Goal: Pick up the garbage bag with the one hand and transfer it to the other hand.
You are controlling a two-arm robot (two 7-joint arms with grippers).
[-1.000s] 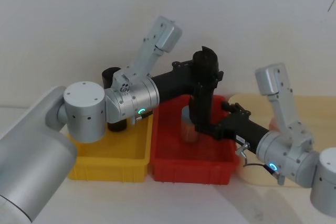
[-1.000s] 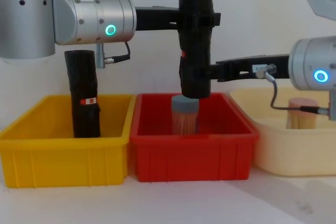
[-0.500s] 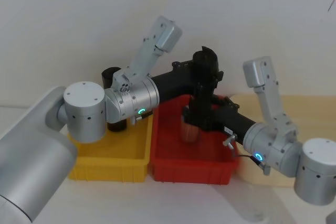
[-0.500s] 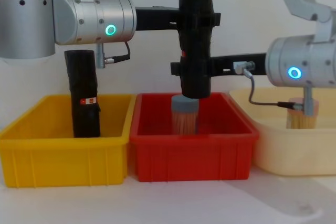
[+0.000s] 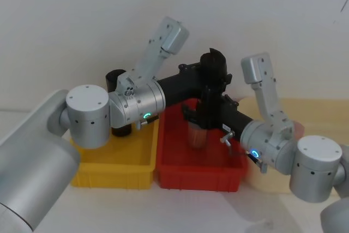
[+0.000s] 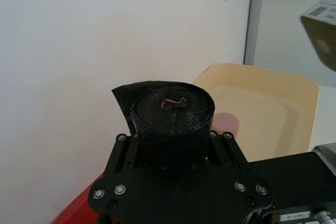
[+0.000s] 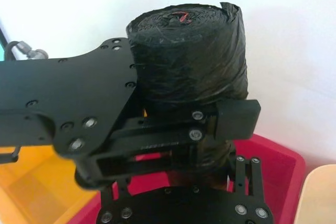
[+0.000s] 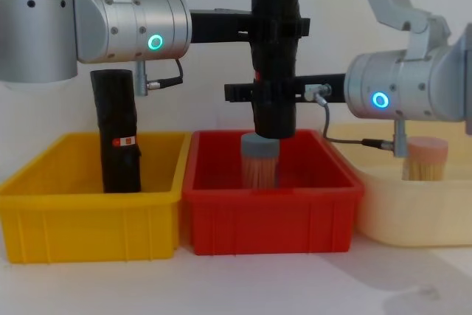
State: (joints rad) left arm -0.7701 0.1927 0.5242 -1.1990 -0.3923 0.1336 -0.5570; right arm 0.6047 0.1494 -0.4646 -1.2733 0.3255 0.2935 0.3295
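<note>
Already the pick-up looks done: the tall black banded roll of garbage bags [image 8: 273,64] hangs upright above the red plastic bin [image 8: 271,212], clamped near its top by the green-ringed left pincer [image 8: 274,26]. Lower down, the blue-ringed right pincer [image 8: 270,92] straddles it; it has not clamped yet. Left, I judge: right grip, left release. No label writing is readable.

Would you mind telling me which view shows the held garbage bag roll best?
The chest view: the garbage bag roll shows full height, side-on. The head view foreshortens it; both wrist views show mainly its top end.
</note>
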